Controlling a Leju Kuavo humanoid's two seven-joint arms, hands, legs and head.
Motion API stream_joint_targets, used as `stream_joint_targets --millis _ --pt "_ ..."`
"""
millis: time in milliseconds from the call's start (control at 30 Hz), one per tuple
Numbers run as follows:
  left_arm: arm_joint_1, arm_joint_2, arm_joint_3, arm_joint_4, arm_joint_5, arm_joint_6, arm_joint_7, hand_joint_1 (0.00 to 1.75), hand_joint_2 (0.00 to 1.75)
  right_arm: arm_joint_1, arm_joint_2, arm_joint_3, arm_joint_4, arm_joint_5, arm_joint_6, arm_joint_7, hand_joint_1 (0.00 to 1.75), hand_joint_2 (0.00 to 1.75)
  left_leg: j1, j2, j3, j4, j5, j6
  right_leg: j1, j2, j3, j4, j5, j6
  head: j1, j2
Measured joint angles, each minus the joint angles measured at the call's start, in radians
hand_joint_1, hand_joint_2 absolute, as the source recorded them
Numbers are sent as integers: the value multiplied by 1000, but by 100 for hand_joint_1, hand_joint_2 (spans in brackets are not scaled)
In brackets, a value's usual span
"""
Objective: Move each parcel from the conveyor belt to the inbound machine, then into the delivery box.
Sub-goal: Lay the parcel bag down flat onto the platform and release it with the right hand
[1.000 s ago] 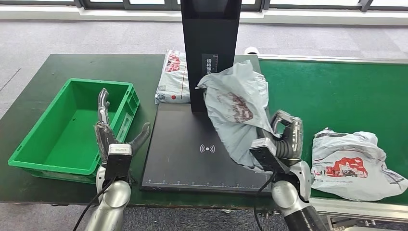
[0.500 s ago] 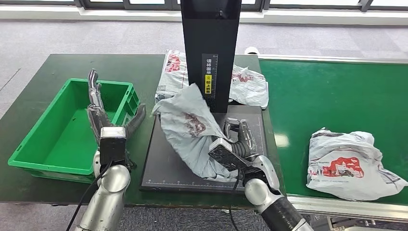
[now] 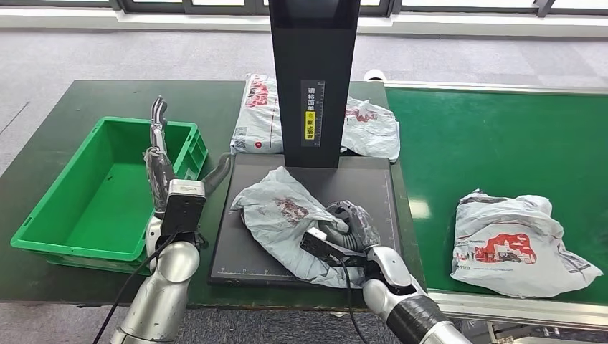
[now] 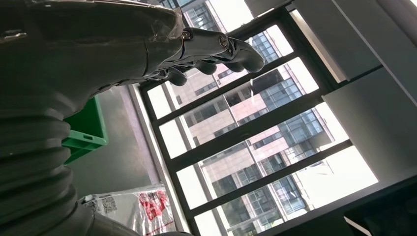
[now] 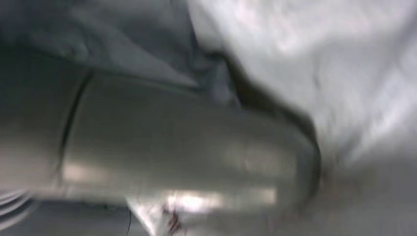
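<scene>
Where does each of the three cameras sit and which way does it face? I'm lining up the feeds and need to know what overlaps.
Head view: high on the body, looking forward and down at the black inbound machine, green box and conveyor belt; both silver arms show.
Left wrist view: behind the raised left hand, facing up toward windows, past the box's corner.
Right wrist view: pressed close, blurred, against the grey parcel that the right hand is letting go of.
Shared: that parcel with the head view.
</scene>
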Motion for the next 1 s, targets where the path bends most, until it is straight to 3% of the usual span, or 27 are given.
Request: stream_joint_targets --millis 233,467,700,800,867,1000 --pt "4 3 -13 0 -5 -16 10 0 175 -9 -15 -2 16 72 -14 19 0 0 0 0 1 0 0 0 0 0 2 0 0 0 0 0" --pt "28 5 -16 0 -14 -23 12 0 175 36 -27 -54 -36 180 -146 32 0 0 0 0 1 0 0 0 0 0 1 0 1 1 0 0" --pt "37 6 -20 0 -17 -24 11 0 175 71 -33 -89 -91 195 -191 11 0 0 0 0 1 0 0 0 0 1 0 0 1 1 0 0" --pt "39 5 -21 2 -20 -24 2 0 175 101 -32 -118 -147 195 -354 -100 0 0 0 0 0 0 0 0 0 1 -1 0 1 0 0 0" --pt "40 2 -23 8 -21 -25 -9 0 175 139 -21 -167 -225 184 -434 -245 0 0 0 0 0 0 0 0 0 1 -1 0 0 0 0 0" --pt "39 -6 -35 39 -22 -20 -33 0 175 225 57 -346 -404 122 -460 -587 0 0 0 0 -1 0 -1 0 0 0 -1 0 0 0 0 0"
